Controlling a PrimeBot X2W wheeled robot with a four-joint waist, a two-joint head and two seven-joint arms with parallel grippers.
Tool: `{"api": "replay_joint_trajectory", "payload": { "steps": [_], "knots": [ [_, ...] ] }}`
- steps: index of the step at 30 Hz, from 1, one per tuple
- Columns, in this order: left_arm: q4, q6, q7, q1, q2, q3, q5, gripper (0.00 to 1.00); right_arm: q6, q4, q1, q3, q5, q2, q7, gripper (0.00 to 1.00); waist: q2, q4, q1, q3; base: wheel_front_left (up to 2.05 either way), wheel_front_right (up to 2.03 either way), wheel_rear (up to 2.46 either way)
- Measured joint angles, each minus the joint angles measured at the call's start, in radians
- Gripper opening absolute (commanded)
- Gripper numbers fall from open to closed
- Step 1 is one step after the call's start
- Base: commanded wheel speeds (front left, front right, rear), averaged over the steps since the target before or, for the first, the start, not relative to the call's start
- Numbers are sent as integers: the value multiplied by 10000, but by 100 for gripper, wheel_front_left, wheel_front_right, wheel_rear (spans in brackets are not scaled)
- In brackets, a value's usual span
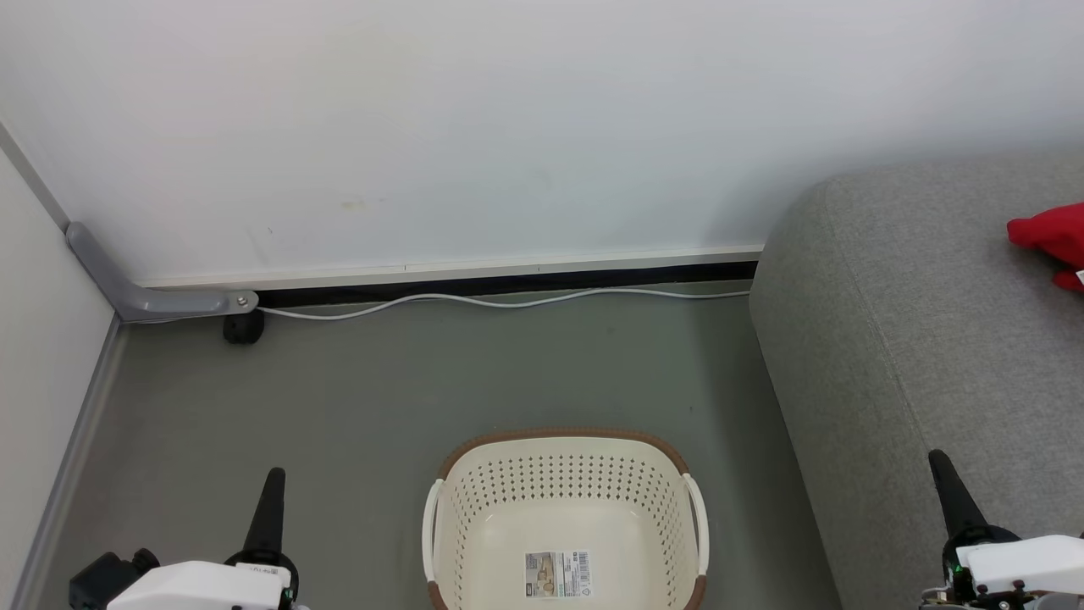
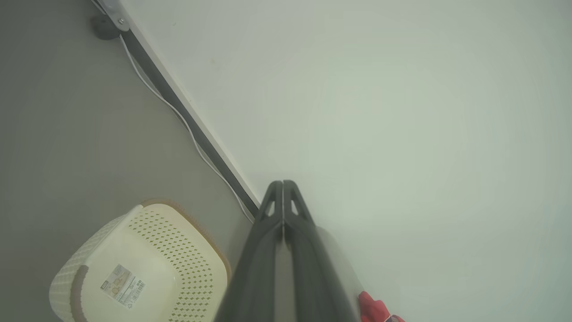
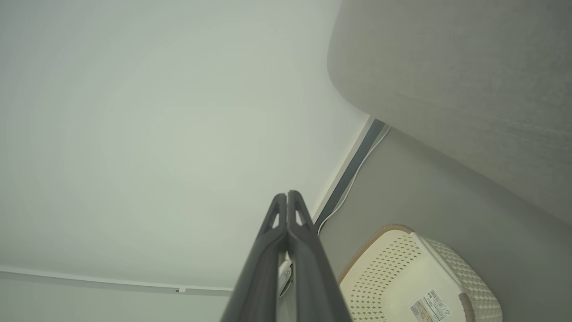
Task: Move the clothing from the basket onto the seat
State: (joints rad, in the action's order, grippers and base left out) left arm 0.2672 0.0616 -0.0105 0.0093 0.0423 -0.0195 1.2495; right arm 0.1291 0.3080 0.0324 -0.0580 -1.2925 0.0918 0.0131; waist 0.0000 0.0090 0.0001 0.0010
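The cream basket (image 1: 566, 500) stands on the floor at the bottom centre, nothing inside but the label sticker (image 1: 557, 573) on its floor. Red clothing (image 1: 1054, 237) lies on the grey seat (image 1: 915, 322) at the right edge. My left gripper (image 1: 273, 479) is at the lower left, left of the basket, shut with nothing held. My right gripper (image 1: 938, 462) is at the lower right over the seat's front, shut and holding nothing. In the left wrist view the shut fingers (image 2: 283, 184) point at the wall, the basket (image 2: 187, 250) to their left and a red scrap of clothing (image 2: 373, 308) to their right. The right wrist view has the shut fingers (image 3: 287, 195), the basket (image 3: 380, 268) and the seat (image 3: 469, 80).
A white wall (image 1: 508, 127) runs behind, with a dark baseboard and a white cable (image 1: 508, 299) along the floor. A grey bracket (image 1: 135, 292) with a black wheel (image 1: 243, 329) sits in the left corner. Grey floor (image 1: 339, 407) lies between wall and basket.
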Motion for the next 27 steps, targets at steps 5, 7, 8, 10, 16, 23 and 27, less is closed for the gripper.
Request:
{"api": "replay_joint_trajectory", "payload": {
  "steps": [5,7,8,10,16,23,27],
  "knots": [
    [2,90,-174,-34,2,-90,558,0,0,-31,56,-86,-449,-59,146,0,0,-14,0,3,0,0,0],
    [6,148,-259,-152,2,-146,830,0,0,-52,105,-180,-725,-127,219,0,0,-23,0,5,0,0,0],
    [4,178,-263,-198,0,-157,963,0,0,-63,109,-217,-838,-153,232,0,0,-26,0,6,0,0,0],
    [4,182,-336,-229,0,-188,1195,0,0,-75,114,-267,-1016,-180,311,0,0,-31,0,7,0,0,0],
    [8,270,-516,-244,0,-301,1835,0,0,-132,199,-370,-1593,-251,485,0,0,-48,0,11,0,0,0],
    [12,431,-681,-436,-2,-389,2477,0,0,-186,206,-531,-2153,-341,617,0,0,-64,0,15,0,0,0],
    [13,479,-794,-453,-2,-466,2932,0,0,-251,231,-627,-2499,-387,732,0,0,-76,0,18,0,0,0]
  ]
}}
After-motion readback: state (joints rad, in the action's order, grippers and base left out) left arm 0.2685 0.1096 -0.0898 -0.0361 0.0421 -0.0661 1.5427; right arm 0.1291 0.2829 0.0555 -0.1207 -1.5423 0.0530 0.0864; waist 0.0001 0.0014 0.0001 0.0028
